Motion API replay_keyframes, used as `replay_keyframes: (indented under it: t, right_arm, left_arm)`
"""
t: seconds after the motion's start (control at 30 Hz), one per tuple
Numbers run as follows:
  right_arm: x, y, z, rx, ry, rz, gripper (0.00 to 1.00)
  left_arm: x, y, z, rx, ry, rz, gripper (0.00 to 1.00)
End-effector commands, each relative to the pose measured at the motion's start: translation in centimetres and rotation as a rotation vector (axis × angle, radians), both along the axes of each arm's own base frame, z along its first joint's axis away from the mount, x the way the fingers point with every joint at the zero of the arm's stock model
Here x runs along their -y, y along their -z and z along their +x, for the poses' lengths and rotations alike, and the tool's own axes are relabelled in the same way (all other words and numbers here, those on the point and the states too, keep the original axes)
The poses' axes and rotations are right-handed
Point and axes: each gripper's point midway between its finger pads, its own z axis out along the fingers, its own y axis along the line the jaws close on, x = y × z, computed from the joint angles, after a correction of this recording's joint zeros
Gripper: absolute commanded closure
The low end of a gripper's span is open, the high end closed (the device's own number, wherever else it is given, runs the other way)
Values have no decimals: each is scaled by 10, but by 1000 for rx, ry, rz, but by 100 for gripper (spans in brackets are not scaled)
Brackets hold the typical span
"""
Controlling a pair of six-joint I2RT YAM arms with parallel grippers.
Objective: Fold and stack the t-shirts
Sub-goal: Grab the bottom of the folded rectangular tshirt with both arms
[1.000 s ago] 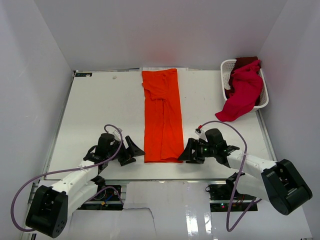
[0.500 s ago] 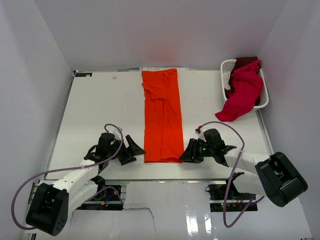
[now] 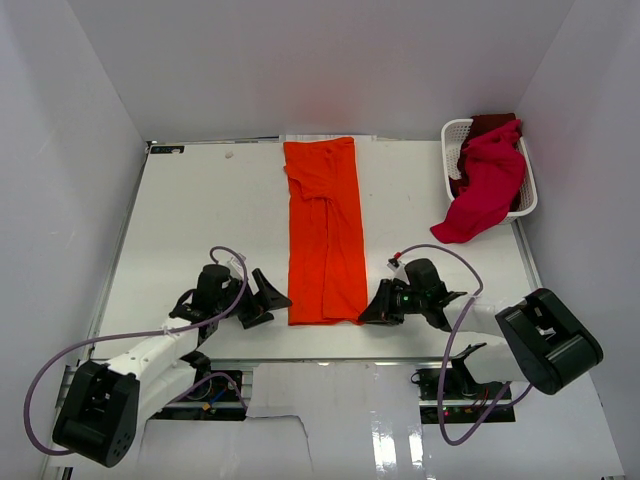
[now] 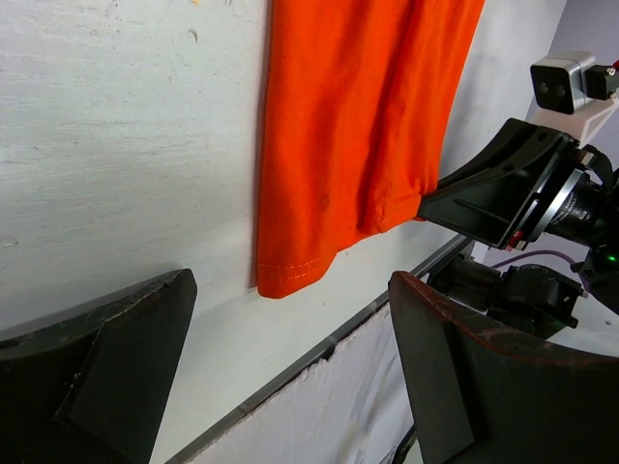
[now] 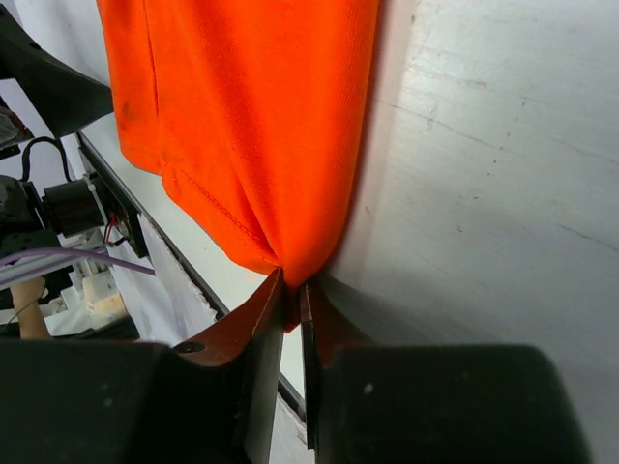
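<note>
The orange shirt (image 3: 323,240) lies mid-frame. The right hand (image 3: 365,314) is closed, pinching its lower right corner; the left hand (image 3: 266,305), spread wide and empty, sits just left of its lower left corner.

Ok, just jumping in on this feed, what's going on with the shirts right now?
The orange t-shirt lies folded into a long strip down the middle of the table. The right gripper is pinched on its near right corner at the hem. The left gripper is open beside the near left corner, not touching the cloth. A crimson t-shirt hangs over the edge of the white basket at the far right, with a dark red one inside it. Nothing is stacked yet.
</note>
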Motion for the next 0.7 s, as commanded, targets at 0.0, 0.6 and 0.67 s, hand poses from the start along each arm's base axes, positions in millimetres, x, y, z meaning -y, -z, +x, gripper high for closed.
replay_keyframes:
  t: [0.0,0.6,0.67]
  right_arm:
    - [5,9,-7,-4,-4,-26,84]
    - [6,-6,-5,21,-26,-44,91]
    - [6,-6,-4,18,-25,-45,91]
  left_arm:
    - [-13,27,-11,-62,-14,94,7]
    - [-5,68,-42,-221,37,135,18]
    - [-2,70,-47,-228,51,146,18]
